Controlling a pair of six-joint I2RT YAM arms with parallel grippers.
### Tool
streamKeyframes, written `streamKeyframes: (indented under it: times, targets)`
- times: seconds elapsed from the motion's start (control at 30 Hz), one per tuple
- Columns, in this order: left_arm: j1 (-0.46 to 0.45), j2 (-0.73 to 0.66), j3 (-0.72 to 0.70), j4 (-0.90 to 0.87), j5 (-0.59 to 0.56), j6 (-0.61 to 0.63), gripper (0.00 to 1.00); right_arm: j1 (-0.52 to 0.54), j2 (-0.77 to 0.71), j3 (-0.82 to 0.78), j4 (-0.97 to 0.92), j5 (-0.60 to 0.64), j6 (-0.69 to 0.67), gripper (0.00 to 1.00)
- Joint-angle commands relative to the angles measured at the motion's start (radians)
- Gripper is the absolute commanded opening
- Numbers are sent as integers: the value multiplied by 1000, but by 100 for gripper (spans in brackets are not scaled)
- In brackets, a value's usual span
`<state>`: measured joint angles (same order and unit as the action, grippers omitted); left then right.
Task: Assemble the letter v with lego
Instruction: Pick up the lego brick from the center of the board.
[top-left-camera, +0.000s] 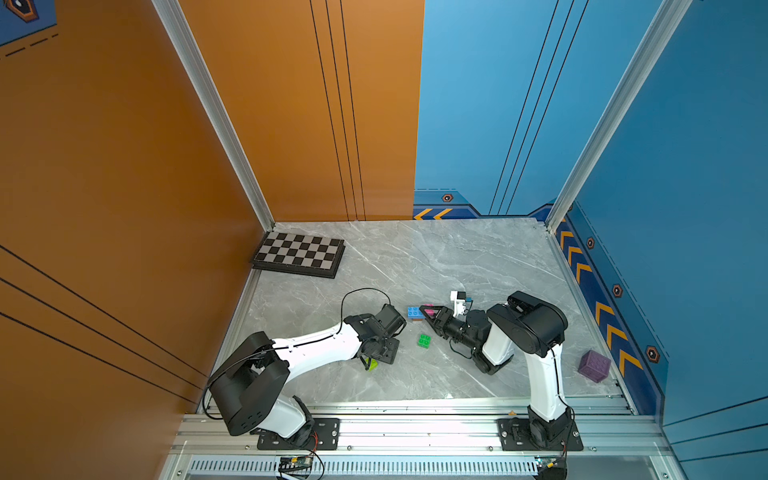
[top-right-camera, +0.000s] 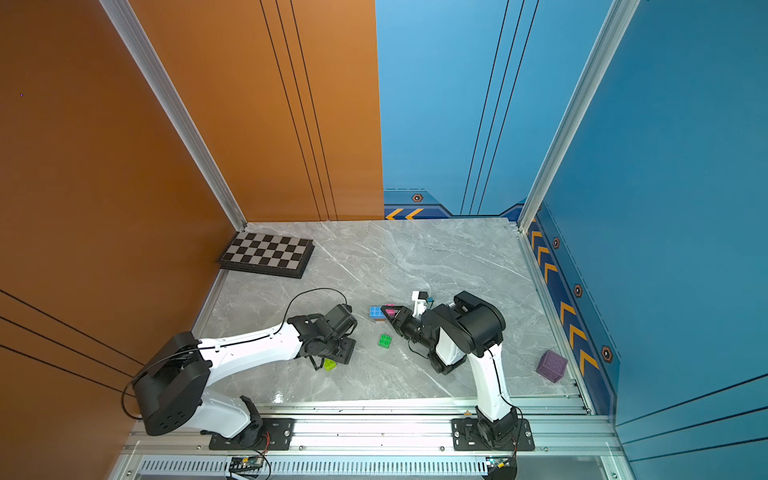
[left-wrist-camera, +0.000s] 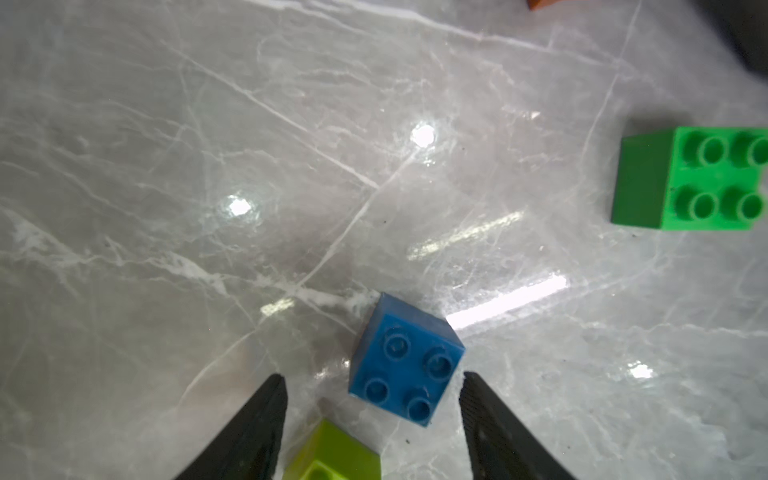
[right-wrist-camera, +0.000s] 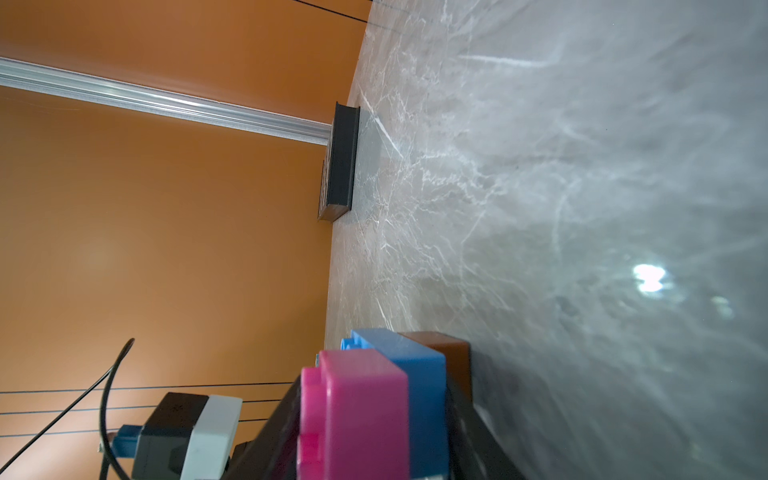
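Left end effector (left-wrist-camera: 370, 376) hangs low over the table (top-left-camera: 457, 257) with its jaws spread and nothing between them. In the left wrist view the dark blue brick (left-wrist-camera: 405, 370) sits studs-up just ahead of the fingertips, with one finger almost at its side. The lime brick (left-wrist-camera: 332, 453) lies under the jaws. The green brick (top-left-camera: 424, 340) stands alone between the two arms.

Right end effector (top-left-camera: 426, 314), turned on its side, pinches the half-built letter v (top-left-camera: 415, 312). The right wrist view shows the pink brick (right-wrist-camera: 357, 415) stacked on the light-blue brick (right-wrist-camera: 419, 374), with the orange brick (right-wrist-camera: 440, 353) beneath, against the table.

These bricks look light, rigid and smooth-sided, so they would likely skid on the polished table or twist out of a corner pinch. The safest hold is square across two flat opposite walls, leaving the studs and underside free for pressing. The dark blue brick sits skewed to the jaws, so a wrist turn would probably help. The joined figure is held together only by stud friction, and an off-axis push could pop it apart.

No bin or tray is in view, and the loose bricks lie straight on the table. The only box-like thing is the folded chessboard (top-left-camera: 298, 253) in the far corner, which is closed with its contents hidden. The purple cube (top-left-camera: 594, 365) sits well apart near the table's edge.
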<state>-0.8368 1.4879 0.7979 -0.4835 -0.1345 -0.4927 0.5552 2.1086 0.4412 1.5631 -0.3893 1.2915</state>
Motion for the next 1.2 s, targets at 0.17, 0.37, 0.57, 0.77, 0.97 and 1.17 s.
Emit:
streamKeyframes:
  times: [0.17, 0.37, 0.57, 0.77, 0.97, 1.17]
  targets:
    - [-16, 53, 50, -26, -45, 24, 54, -12, 45, -39, -150, 6, -14, 32]
    - [-16, 84, 73, -24, -47, 19, 42, -14, 45, -39, -150, 6, -14, 32]
    - [-16, 80, 83, -24, -29, 4, 33, -16, 50, -39, -147, 7, -14, 32]
    - [0, 58, 99, -26, 1, -38, 20, -15, 49, -39, -147, 5, -14, 32]
    - [56, -40, 209, -68, 4, -236, 15, -15, 54, -37, -150, 6, -13, 32]
    - [58, 89, 385, -125, -8, -322, 13, -15, 66, -34, -146, 6, -13, 31]
